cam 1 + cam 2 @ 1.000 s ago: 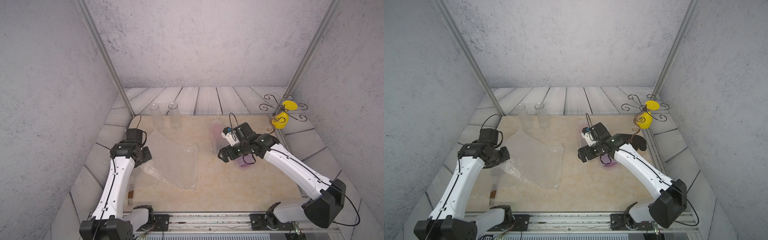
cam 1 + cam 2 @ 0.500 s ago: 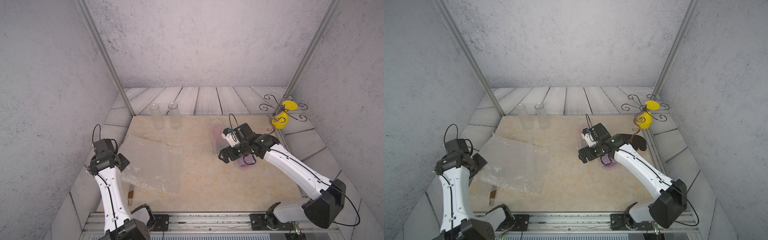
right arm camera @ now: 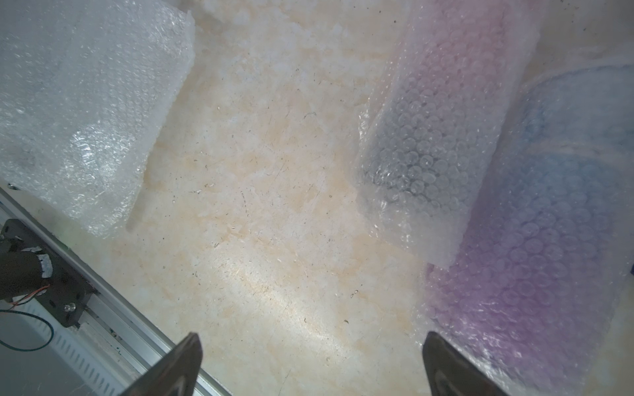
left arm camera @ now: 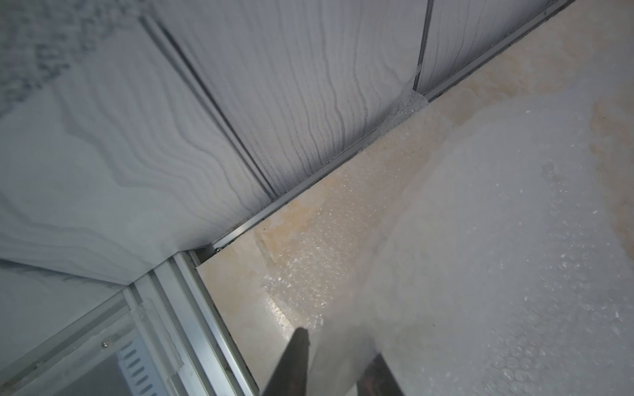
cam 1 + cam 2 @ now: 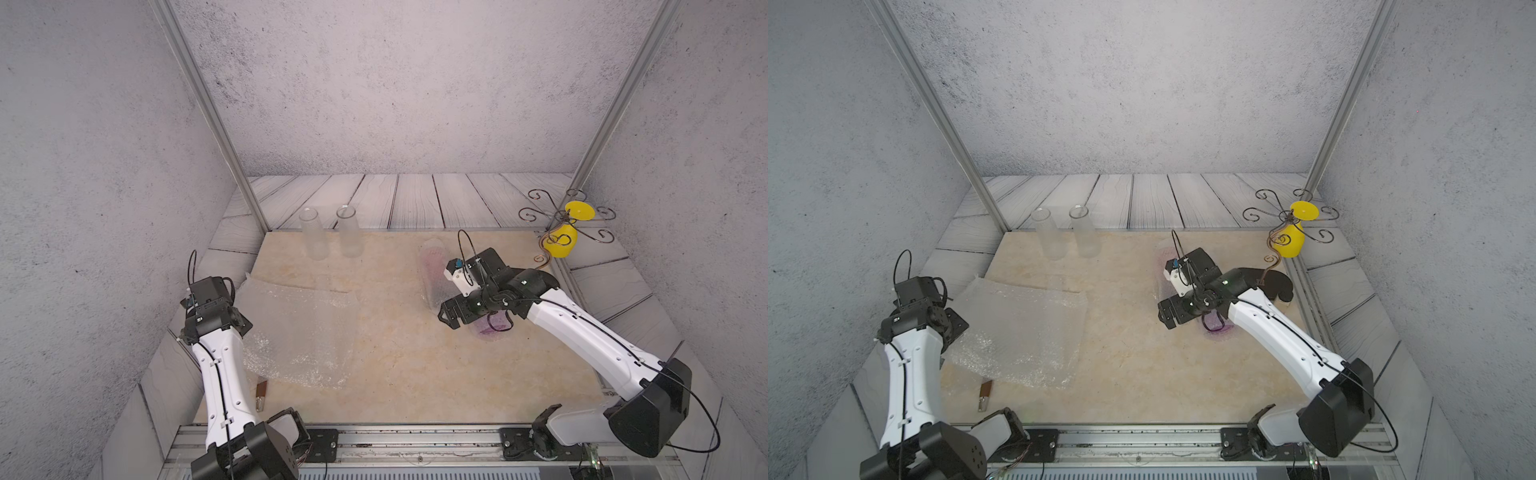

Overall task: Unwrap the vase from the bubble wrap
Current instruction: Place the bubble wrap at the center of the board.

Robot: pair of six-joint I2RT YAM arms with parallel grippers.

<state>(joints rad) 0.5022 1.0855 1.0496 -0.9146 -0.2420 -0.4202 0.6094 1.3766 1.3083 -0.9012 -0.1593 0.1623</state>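
A loose sheet of bubble wrap [image 5: 299,332] [image 5: 1021,336] is on the left of the mat, its left side raised. At its left edge my left gripper [image 4: 338,353] has its fingers a little apart, with a blurred fold of the sheet [image 4: 480,240] running between them. Two wrapped vases lie on the right: a pink one [image 5: 430,266] [image 3: 446,120] and a purple one [image 5: 488,330] [image 3: 531,274], partly under my right arm. My right gripper [image 5: 451,318] [image 3: 310,360] hangs wide open over bare mat beside the purple bundle, gripping nothing.
Two clear glass vases [image 5: 311,237] [image 5: 349,232] stand bare at the mat's back edge. A yellow vase [image 5: 561,245] sits in a curly wire stand at the back right. A small brown item [image 5: 261,392] lies near the front left. Grey walls enclose the space.
My left arm swung out to the left, dragging the loose sheet with it, then came back a little. Its fingers have parted and the sheet's left side is still raised at them. The right arm has not moved.
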